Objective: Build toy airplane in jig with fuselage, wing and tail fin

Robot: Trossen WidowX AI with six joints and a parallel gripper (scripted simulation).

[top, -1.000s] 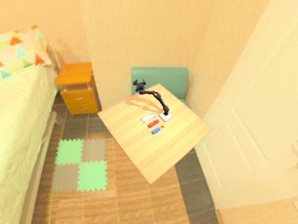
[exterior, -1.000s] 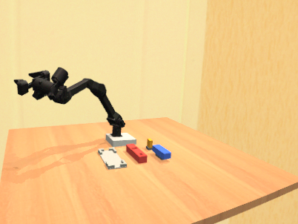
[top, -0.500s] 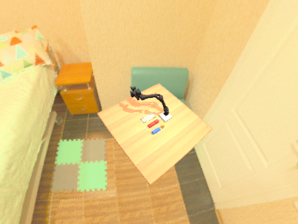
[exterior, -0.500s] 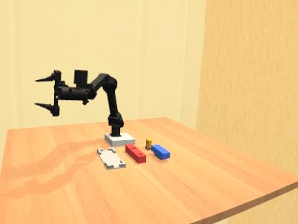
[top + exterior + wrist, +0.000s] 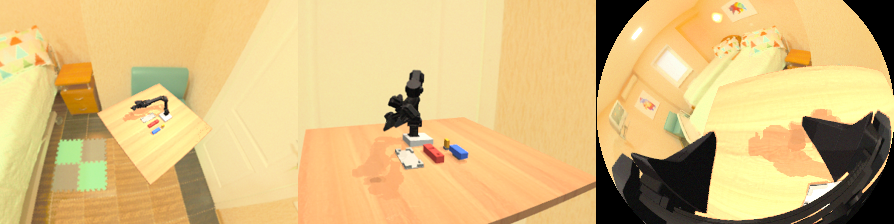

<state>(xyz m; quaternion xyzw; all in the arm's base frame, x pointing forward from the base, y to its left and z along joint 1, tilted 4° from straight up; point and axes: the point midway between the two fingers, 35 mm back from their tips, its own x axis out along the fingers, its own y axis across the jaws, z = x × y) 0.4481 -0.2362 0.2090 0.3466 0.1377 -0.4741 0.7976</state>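
Note:
The pale jig (image 5: 148, 118) (image 5: 409, 158) (image 5: 819, 193) lies flat on the table, partly cut off in the wrist view. The red fuselage (image 5: 153, 123) (image 5: 434, 153) lies beside the jig, outside it, with dark socket marks on top. The blue wing (image 5: 156, 130) (image 5: 459, 151) lies past the fuselage. The small yellow tail fin (image 5: 162, 126) (image 5: 446, 143) stands near the wing's end, its base dark. My gripper (image 5: 133, 107) (image 5: 385, 122) (image 5: 759, 126) is open and empty, raised above the table, off to the jig's far side from the fuselage.
The arm's pale base block (image 5: 165, 118) (image 5: 418, 140) stands close to the parts. The wooden table (image 5: 148, 163) (image 5: 505, 185) (image 5: 741, 100) carries everything, and the arm's shadow falls on it beside the jig. A green chair (image 5: 159, 78) stands behind the table.

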